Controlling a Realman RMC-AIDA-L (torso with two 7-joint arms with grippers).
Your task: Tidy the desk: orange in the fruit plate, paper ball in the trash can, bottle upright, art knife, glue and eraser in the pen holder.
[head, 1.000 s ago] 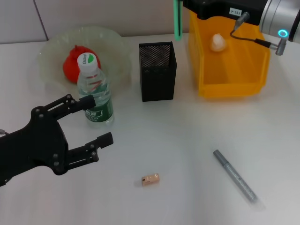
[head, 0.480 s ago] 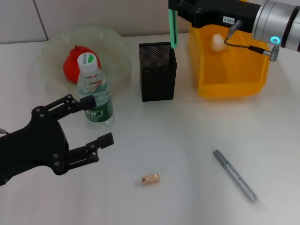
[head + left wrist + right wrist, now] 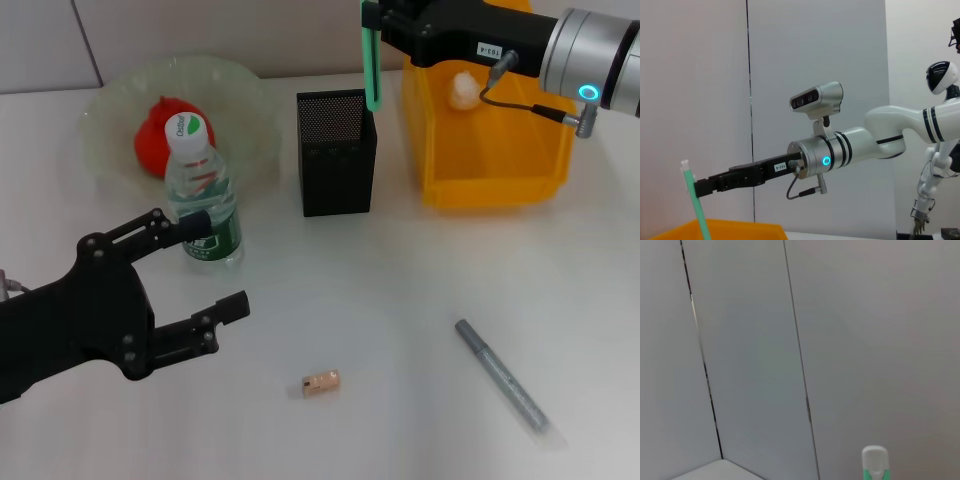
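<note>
The left gripper (image 3: 205, 265) waits wide open at the near left, beside the upright bottle (image 3: 203, 195). At the far side, the right gripper (image 3: 372, 22) holds a green stick (image 3: 369, 55) upright, its long axis vertical. Its lower end is just above the right rim of the pen holder (image 3: 337, 155), so I judge it must go a little left, then down.

Orange (image 3: 157, 143): red-orange. Fruit plate (image 3: 105, 110): translucent pale green. Bottle (image 3: 201, 193): clear, dark green label, white cap with green print. Pen holder (image 3: 337, 152): black mesh. Trash can (image 3: 490, 140): bright yellow; paper ball (image 3: 464, 90) inside: white. Eraser (image 3: 320, 382): tan-beige, faint markings. Green stick (image 3: 371, 55): mint green shaft, white tip. Grey pen (image 3: 501, 374): silver-grey. Left gripper (image 3: 205, 265): black. Right gripper (image 3: 372, 22): black, silver wrist, cyan ring light. Table (image 3: 400, 260): white.
</note>
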